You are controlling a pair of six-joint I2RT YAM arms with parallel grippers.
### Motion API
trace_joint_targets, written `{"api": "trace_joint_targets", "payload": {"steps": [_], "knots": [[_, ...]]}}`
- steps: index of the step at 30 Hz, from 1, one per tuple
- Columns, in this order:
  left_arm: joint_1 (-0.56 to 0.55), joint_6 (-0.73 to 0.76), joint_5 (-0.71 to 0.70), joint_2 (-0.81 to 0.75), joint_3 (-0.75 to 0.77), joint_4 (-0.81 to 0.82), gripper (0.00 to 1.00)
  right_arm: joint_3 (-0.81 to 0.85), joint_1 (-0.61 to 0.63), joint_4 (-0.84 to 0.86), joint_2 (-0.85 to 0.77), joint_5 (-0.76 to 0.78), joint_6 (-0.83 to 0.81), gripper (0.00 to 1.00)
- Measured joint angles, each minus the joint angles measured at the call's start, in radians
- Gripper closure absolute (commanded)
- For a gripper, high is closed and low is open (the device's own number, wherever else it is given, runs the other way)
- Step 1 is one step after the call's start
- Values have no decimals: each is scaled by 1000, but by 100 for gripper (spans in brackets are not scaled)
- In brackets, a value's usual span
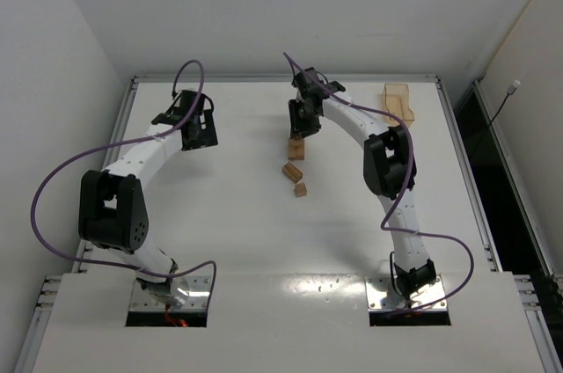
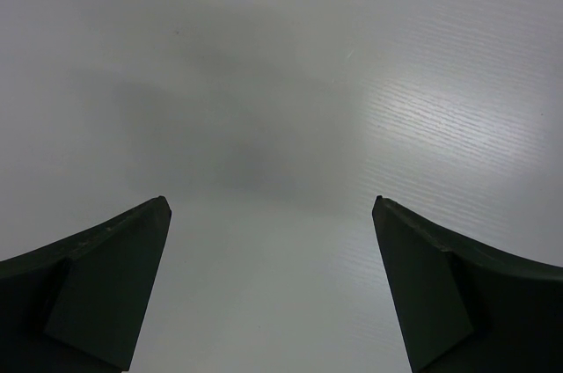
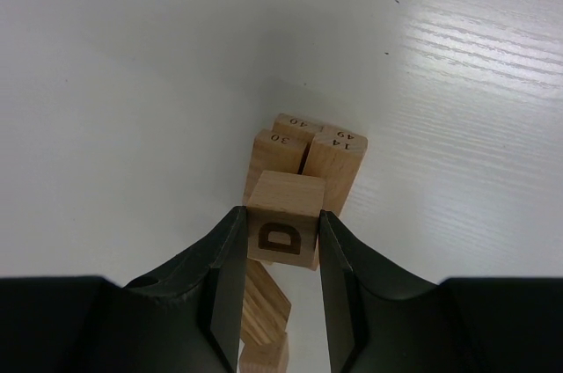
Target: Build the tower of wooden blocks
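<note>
1. Right gripper clamped on lettered cube, directly over the wood block tower; contact unclear.
2. Step looks like placing the cube on the tower top. Next: lower it square, release gently.
3. Left gripper spread apart, empty, well left of tower.
4. Loose blocks just beside tower.

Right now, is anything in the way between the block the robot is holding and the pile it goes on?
No, nothing I can see. The right gripper holds the block marked D close to the pile of blocks, and the pile's tops that show are bare.
</note>
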Motion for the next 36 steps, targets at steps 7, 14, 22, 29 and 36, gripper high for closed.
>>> {"api": "trace_joint_targets", "payload": {"steps": [7, 14, 22, 29, 36], "knots": [[0, 0, 4, 0, 0, 0, 0, 0, 0, 2, 3, -5, 1, 88], [0, 0, 9, 0, 0, 0, 0, 0, 0, 8, 13, -6, 4, 90], [6, 0, 13, 0, 0, 0, 0, 0, 0, 8, 13, -5, 4, 85], [11, 0, 19, 2, 0, 0, 0, 0, 0, 10, 13, -4, 4, 78], [11, 0, 24, 4, 0, 0, 0, 1, 0, 21, 14, 1, 4, 71]]}}
